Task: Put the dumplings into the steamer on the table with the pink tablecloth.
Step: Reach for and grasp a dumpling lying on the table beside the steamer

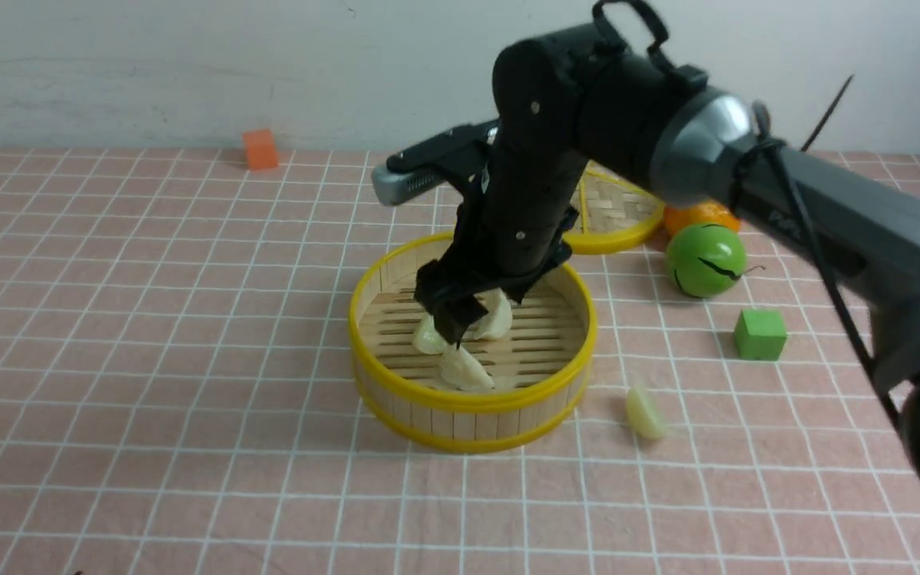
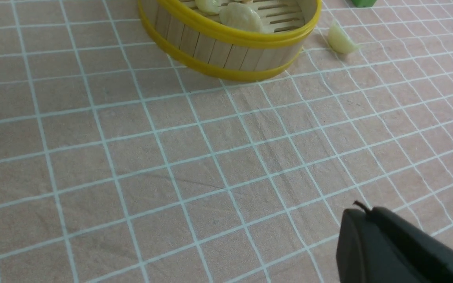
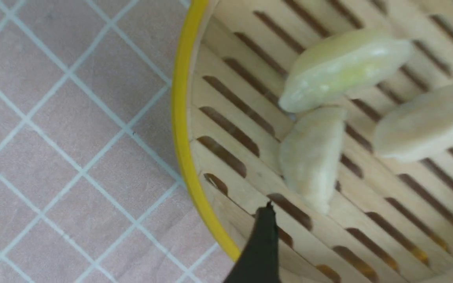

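The steamer (image 1: 472,399) stands mid-table on the pink tablecloth (image 1: 148,319). Three dumplings lie on its slat floor (image 1: 430,335) (image 1: 466,369) (image 1: 496,315). A fourth dumpling (image 1: 646,411) lies on the cloth to the right of the steamer, also in the left wrist view (image 2: 340,38). My right gripper (image 1: 452,307) hangs open and empty above the steamer, well clear of the dumplings; in the right wrist view (image 3: 370,236) its jaws stand wide apart over the slats beside the rim (image 3: 179,118). My left gripper (image 2: 358,212) is shut and empty over bare cloth, short of the steamer (image 2: 226,37).
A flat woven lid (image 1: 620,212) lies behind the steamer. An orange fruit (image 1: 699,214), a green ball (image 1: 705,259) and a green cube (image 1: 759,334) sit to the right. An orange cube (image 1: 259,149) is at the far back left.
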You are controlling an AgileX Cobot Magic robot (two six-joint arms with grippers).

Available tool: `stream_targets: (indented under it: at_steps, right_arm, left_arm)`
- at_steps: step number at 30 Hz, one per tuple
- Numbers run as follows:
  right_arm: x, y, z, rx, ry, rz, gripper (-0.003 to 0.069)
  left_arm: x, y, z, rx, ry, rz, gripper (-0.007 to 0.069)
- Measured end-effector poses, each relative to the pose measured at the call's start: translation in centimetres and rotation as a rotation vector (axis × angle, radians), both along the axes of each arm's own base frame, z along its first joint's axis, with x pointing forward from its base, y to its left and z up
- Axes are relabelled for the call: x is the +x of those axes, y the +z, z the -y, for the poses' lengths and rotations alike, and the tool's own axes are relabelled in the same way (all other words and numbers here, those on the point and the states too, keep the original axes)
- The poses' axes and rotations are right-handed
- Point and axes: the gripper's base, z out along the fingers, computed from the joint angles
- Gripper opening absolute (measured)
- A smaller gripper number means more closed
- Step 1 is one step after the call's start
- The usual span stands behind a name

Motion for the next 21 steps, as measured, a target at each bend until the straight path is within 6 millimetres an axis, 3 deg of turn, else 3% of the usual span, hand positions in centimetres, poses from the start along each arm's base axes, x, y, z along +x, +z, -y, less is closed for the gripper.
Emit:
stream_targets:
  at_steps: [4, 8, 11, 15, 21]
  right_arm:
    - [-2.1, 3.3, 1.8, -0.008, -0.003, 0.042, 0.0594]
    - [-4.2, 3.9, 3.9, -0.036, -0.015, 0.013, 0.0532]
    - [-5.6, 1.6, 6.8, -0.097, -0.071, -0.093, 0.0482]
    - [-5.6, -2.2, 10.6, -0.148, -0.177, -0.195, 0.0465]
    - [-3.9, -6.4, 12.9, -0.112, -0.279, -0.151, 0.0465]
  left_arm:
    - [-0.1, 0.0, 0.1, -0.023, -0.005, -0.012, 0.0005]
    - [-0.1, 0.1, 0.2, -0.033, -0.006, -0.016, 0.0009]
    - [-0.1, 0.1, 0.2, -0.035, -0.007, -0.018, 0.0012]
    - [-0.1, 0.1, 0.2, -0.036, -0.007, -0.019, 0.0017]
    - [-0.1, 0.1, 0.2, -0.037, -0.008, -0.02, 0.0017]
